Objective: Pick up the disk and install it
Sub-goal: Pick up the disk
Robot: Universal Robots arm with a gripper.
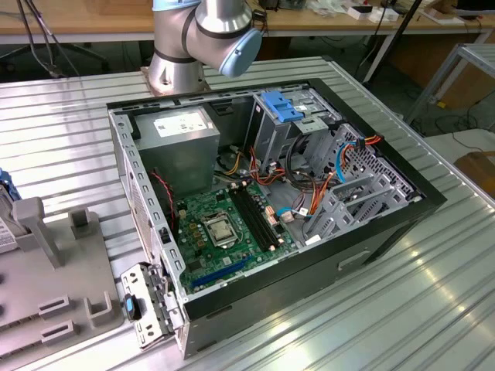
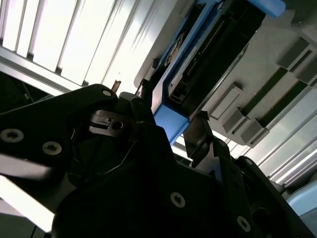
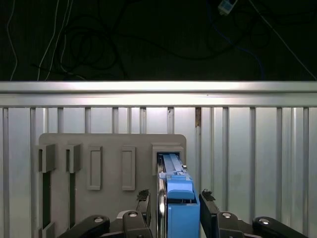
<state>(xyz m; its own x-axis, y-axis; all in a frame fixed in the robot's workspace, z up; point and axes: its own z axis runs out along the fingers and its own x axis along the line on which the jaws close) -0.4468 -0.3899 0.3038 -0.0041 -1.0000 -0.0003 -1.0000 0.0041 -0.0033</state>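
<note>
In the first wrist view, the disk (image 3: 179,191) is seen standing on edge in the end slot of the grey holder (image 3: 106,144), long axis running away from the wrist. It is straddled by the gripper (image 3: 174,196), jaws parted, narrow gaps showing; nothing is clamped.

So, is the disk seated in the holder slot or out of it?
In. The disk stands on edge in the end slot of the grey holder, with the gripper around it; whether it is gripped cannot be told.
</note>
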